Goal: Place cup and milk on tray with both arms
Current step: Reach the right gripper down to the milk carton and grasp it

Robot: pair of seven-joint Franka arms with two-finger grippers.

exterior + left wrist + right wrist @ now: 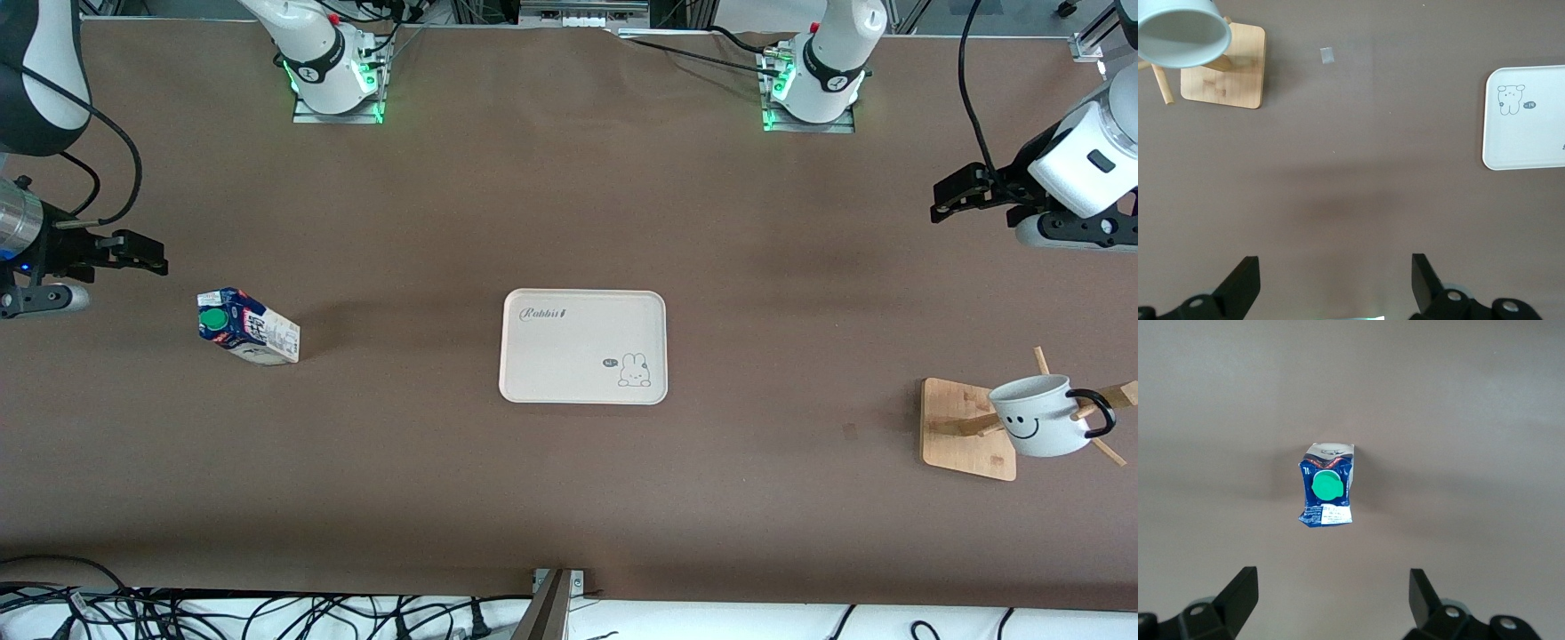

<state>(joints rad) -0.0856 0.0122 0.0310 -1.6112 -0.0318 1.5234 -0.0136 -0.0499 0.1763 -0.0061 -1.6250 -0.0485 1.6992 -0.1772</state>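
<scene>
The cream tray [569, 356] lies flat mid-table, nothing on it; one end of the tray [1528, 140] shows in the left wrist view. The milk [247, 327] stands on the table toward the right arm's end, its green cap up on the milk [1326, 492] in the right wrist view. The cup [1042, 415] hangs tilted on a wooden rack toward the left arm's end, and the cup's [1183, 30] open mouth shows in the left wrist view. My left gripper [941, 200] [1335, 267] hovers open over bare table. My right gripper [158, 253] [1333, 580] hovers open over bare table beside the milk.
The rack's square wooden base [956, 427] [1225, 73] sits on the table, with pegs sticking out around the cup. A small grey mark [849, 431] lies between the rack and the tray. Cables [267, 613] run along the table edge nearest the camera.
</scene>
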